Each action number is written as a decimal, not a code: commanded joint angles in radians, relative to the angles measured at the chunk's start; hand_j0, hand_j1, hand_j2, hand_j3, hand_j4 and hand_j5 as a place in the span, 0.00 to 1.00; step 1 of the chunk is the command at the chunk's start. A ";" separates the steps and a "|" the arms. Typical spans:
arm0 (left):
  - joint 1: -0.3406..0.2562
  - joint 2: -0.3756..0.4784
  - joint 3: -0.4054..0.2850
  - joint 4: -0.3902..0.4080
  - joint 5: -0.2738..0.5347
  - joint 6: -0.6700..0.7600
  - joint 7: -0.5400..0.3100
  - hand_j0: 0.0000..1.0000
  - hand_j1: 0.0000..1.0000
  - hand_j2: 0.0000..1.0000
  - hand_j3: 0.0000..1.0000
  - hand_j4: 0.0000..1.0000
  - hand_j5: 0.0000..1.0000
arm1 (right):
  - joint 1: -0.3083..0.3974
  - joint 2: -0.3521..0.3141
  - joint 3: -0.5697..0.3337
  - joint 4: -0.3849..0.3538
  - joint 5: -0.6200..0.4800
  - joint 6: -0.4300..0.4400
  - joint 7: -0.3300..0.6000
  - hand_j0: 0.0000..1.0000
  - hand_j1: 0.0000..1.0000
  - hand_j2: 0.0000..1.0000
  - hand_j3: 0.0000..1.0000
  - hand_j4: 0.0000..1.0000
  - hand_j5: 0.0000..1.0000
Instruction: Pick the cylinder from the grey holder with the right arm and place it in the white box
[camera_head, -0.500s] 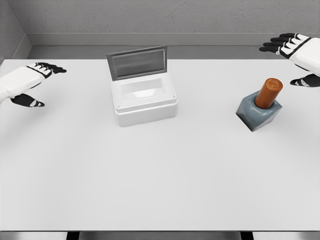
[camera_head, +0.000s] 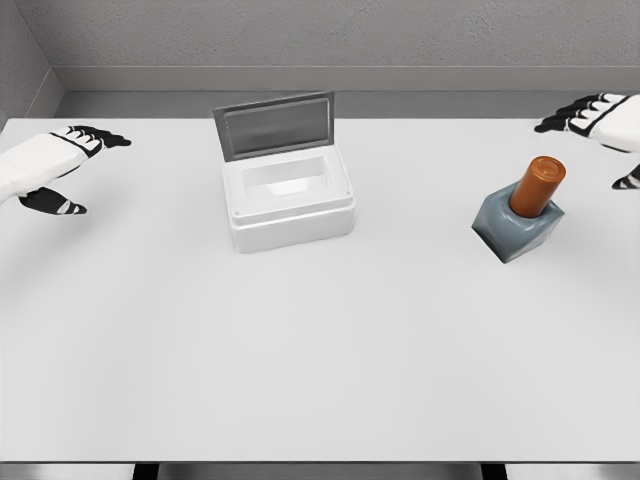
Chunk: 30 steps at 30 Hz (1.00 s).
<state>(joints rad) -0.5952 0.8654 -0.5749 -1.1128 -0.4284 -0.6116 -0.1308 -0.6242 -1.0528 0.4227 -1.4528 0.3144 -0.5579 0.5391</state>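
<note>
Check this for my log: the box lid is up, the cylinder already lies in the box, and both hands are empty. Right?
One error. The head view shows the cylinder in the holder, tilted, not in the box. The lid is up, and the left hand and right hand are empty.

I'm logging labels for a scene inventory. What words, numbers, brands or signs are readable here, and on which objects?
None: no text, number, brand or sign is readable in the head view.
The white box, its raised grey lid, the grey holder, the orange cylinder and the table all show plain, unmarked surfaces.
</note>
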 joint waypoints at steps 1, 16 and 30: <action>0.000 0.001 0.001 0.001 0.007 0.001 0.000 1.00 1.00 1.00 1.00 1.00 1.00 | -0.006 0.040 0.033 0.058 -0.004 0.001 0.072 1.00 1.00 1.00 1.00 1.00 1.00; 0.000 0.003 0.001 0.001 0.007 0.001 -0.001 1.00 1.00 1.00 1.00 1.00 1.00 | -0.123 0.103 0.200 0.126 -0.001 -0.008 0.072 1.00 1.00 1.00 1.00 1.00 1.00; 0.000 0.003 0.001 0.002 0.005 0.001 -0.001 1.00 1.00 1.00 1.00 1.00 1.00 | -0.155 0.123 0.255 0.154 0.000 -0.002 0.072 0.77 0.77 0.77 0.77 0.77 0.77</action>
<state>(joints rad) -0.5952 0.8671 -0.5746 -1.1105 -0.4293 -0.6116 -0.1324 -0.7777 -0.9291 0.6762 -1.3031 0.3190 -0.5628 0.6113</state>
